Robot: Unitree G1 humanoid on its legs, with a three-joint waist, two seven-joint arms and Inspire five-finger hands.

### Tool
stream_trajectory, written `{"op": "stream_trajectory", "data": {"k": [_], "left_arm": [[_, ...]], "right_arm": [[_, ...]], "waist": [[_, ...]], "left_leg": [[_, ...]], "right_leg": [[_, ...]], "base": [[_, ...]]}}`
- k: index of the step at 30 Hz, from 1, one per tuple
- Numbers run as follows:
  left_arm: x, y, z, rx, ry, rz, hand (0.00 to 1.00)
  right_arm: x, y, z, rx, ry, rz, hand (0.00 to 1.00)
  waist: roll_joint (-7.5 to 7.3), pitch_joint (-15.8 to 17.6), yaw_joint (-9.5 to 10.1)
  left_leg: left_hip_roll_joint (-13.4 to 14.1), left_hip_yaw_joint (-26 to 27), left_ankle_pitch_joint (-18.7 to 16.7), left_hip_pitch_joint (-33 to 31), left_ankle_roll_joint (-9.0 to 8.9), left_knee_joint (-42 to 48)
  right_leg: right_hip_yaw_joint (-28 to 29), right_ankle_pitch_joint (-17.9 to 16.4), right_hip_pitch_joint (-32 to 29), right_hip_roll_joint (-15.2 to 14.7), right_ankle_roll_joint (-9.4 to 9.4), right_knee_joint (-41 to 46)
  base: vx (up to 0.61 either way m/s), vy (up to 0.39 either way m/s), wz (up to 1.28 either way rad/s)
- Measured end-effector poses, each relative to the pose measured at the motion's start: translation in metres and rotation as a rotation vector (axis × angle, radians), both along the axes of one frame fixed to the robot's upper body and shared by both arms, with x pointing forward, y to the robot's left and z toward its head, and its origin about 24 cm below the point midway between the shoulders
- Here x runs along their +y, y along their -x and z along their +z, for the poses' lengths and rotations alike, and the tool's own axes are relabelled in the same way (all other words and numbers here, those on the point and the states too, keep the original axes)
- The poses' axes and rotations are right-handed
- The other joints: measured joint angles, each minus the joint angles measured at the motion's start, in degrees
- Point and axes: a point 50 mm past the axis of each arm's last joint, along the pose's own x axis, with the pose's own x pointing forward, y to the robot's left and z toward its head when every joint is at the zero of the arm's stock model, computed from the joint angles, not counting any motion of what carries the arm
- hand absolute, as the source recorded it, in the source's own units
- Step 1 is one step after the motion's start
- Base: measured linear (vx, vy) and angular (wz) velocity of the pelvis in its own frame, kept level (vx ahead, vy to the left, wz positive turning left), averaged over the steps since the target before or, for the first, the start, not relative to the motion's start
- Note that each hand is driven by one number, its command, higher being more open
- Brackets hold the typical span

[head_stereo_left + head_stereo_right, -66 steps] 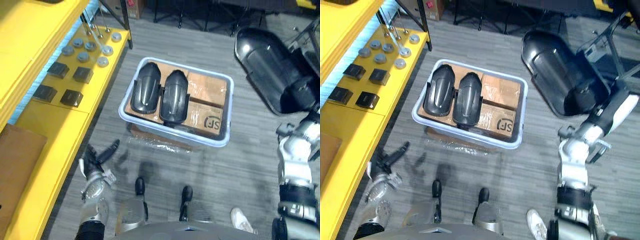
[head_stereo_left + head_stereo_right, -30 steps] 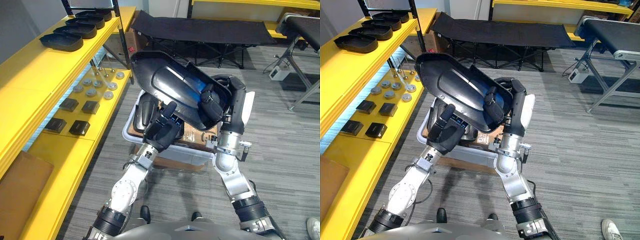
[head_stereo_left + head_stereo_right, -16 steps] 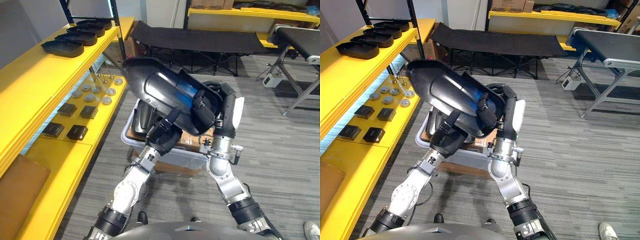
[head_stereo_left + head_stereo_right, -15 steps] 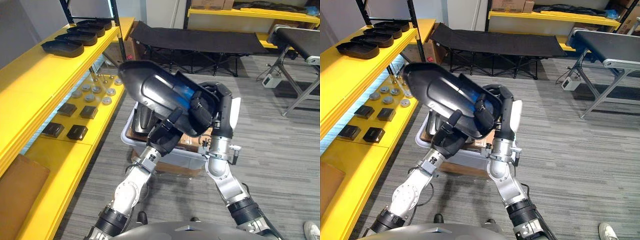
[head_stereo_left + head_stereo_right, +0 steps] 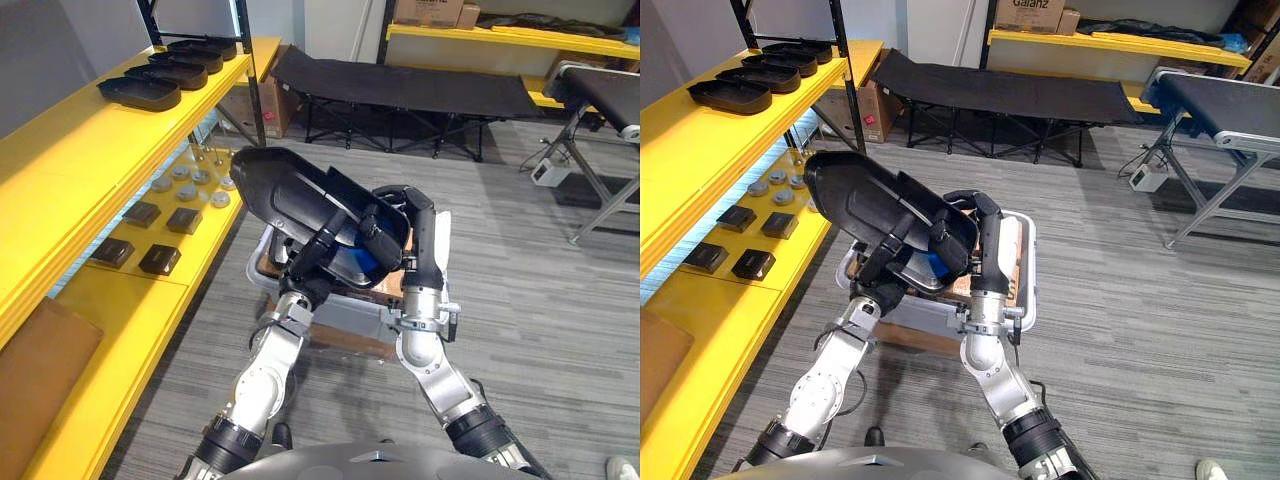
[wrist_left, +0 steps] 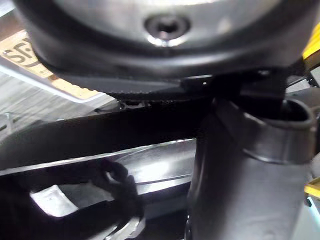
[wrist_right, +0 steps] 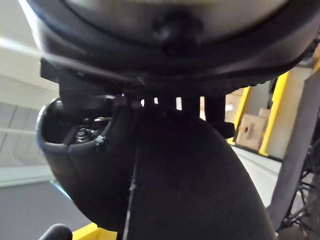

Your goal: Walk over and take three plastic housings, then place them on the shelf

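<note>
A large glossy black plastic housing [image 5: 295, 205] is held up in the air in front of me, tilted, its open side up and towards me. My left hand [image 5: 322, 245] grips it from underneath near the middle. My right hand [image 5: 384, 226] is curled over its right rim. The same housing [image 5: 865, 212] hangs over the pale bin [image 5: 1026, 272] on the floor. Several more black housings [image 5: 140, 92] lie in a row on the upper level of the yellow shelf [image 5: 70, 160] to my left.
The shelf's lower level carries small black blocks [image 5: 160, 258], round metal discs [image 5: 185, 185] and a brown board [image 5: 40, 370]. Cardboard boxes [image 5: 1006, 250] lie in the bin. A black cot [image 5: 400, 85] stands behind it, and a conveyor [image 5: 1220, 100] is at the far right.
The housing went from my right hand alone, out at the right, to both hands. Over the last half second it sank lower over the bin and tilted flatter. The camera also shifted.
</note>
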Motion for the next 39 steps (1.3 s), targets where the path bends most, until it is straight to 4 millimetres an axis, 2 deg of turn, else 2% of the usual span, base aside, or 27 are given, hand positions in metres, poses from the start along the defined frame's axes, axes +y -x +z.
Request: {"op": "stream_trajectory", "data": {"k": [1,6,11,14,19,27,28,34,38,39], "left_arm": [[0.001,-0.001,0.001,0.006,0.01,0.026,0.0],[0.006,-0.003,0.002,0.022,0.075,0.068,0.0],[0.004,0.0,-0.002,0.03,0.145,-0.021,0.0],[0.005,0.001,-0.012,0.061,0.199,-0.078,0.0],[0.011,0.002,-0.025,0.032,0.165,-0.12,0.0],[0.01,-0.002,-0.024,-0.023,0.139,-0.187,0.0],[0.01,-0.003,-0.023,-0.025,0.136,-0.191,0.0],[0.013,-0.005,-0.022,-0.053,0.093,-0.174,0.0],[0.016,-0.007,-0.017,-0.073,-0.013,-0.101,0.0],[0.017,-0.008,-0.011,-0.084,-0.087,-0.065,0.0]], "right_arm": [[0.001,0.0,-0.001,0.005,-0.001,0.001,0.0],[0.004,0.002,-0.002,0.011,-0.005,0.011,0.0],[0.002,0.004,-0.004,0.011,-0.01,-0.002,0.0],[0.005,0.011,-0.002,-0.043,0.008,0.025,0.0],[0.007,0.019,-0.007,-0.04,0.013,0.043,0.0],[0.004,0.025,-0.003,-0.073,0.016,0.027,0.0],[0.004,0.024,-0.002,-0.078,0.023,0.022,1.0],[0.008,0.027,0.002,-0.093,0.037,0.069,1.0],[0.01,0.026,0.002,-0.081,0.061,0.103,1.0],[0.008,0.025,0.001,-0.06,0.072,0.093,1.0]], "waist": [[-0.15,-0.1,0.04],[-0.48,-0.3,0.39],[-0.69,-0.4,0.81],[-0.84,-0.5,0.56],[-1.5,-1.0,-0.13],[-1.57,-1.0,-0.57],[-1.56,-1.0,-0.55],[-1.44,-0.9,-0.6],[-1.36,-0.9,-0.42],[-1.34,-0.8,-0.32]], "left_leg": [[0.0,0.0,0.0,0.0,-0.01,0.0],[0.0,0.0,0.0,0.0,-0.02,0.0],[0.0,0.0,0.0,0.0,-0.03,0.0],[0.3,0.0,0.0,0.0,-0.08,0.0],[0.4,0.5,-0.1,-0.5,-0.16,0.1],[0.7,1.0,-0.5,-1.2,-0.66,0.2],[0.8,1.0,-0.5,-1.2,-0.69,0.2],[1.0,1.1,-0.6,-1.4,-0.85,0.2],[0.9,1.1,-0.6,-1.2,-0.69,0.2],[0.8,1.1,-0.5,-1.2,-0.64,0.2]], "right_leg": [[0.0,0.0,0.0,0.0,-0.03,0.0],[0.0,-0.1,0.0,0.1,-0.16,0.0],[0.0,-0.1,0.0,0.1,-0.21,0.0],[0.1,0.0,0.1,0.1,-0.24,-0.3],[1.3,1.4,0.3,0.5,-0.02,-2.0],[1.6,2.3,0.0,0.7,-0.18,-2.9],[1.6,2.3,0.0,0.7,-0.18,-2.9],[1.7,2.1,-0.3,0.8,-0.46,-2.9],[1.5,1.8,-0.5,0.9,-0.74,-2.1],[1.4,1.6,-0.7,0.9,-0.88,-1.7]], "base": [[0.0,0.0,0.0],[0.0,0.0,0.0],[0.0,0.0,0.0],[0.0,0.0,0.0],[0.0,0.005,-0.07],[-0.01,0.002,-0.02],[0.0,0.0,0.0],[0.0,0.0,0.0],[0.0,0.0,0.0],[0.0,0.0,0.0]]}}
